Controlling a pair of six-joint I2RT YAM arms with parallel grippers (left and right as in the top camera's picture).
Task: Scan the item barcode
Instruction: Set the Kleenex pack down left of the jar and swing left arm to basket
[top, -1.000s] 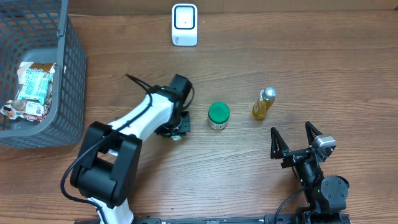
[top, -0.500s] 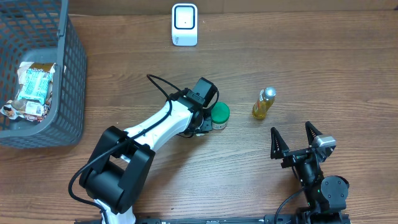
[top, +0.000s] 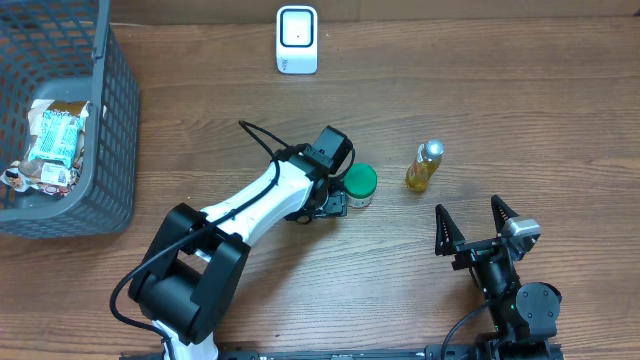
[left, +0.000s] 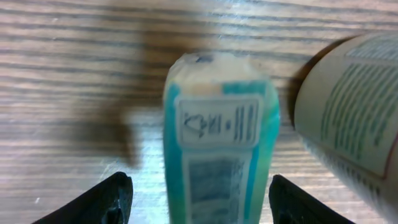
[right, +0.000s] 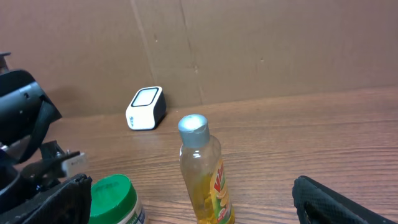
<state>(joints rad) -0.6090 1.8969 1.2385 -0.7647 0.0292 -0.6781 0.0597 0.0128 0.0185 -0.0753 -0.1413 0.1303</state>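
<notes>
A teal and white packet (left: 217, 143) with printed label panels lies flat on the wood in the left wrist view. My left gripper (left: 198, 200) straddles it, jaws open, with a gap of bare table on the left side. From overhead the packet is hidden under this gripper (top: 331, 203), which sits against the green-lidded jar (top: 360, 185). The white barcode scanner (top: 297, 40) stands at the far edge. My right gripper (top: 478, 228) is open near the front right, holding nothing.
A small yellow bottle (top: 424, 167) with a silver cap stands right of the jar, straight ahead of the right gripper. A grey plastic basket (top: 110, 120) holding snack packets fills the far left. The jar's label (left: 354, 118) crowds the left gripper's right side.
The left arm swung right up to the green-lidded jar and nudged it slightly right. Its jaws then opened, letting go of the teal packet. The right arm has not moved.
</notes>
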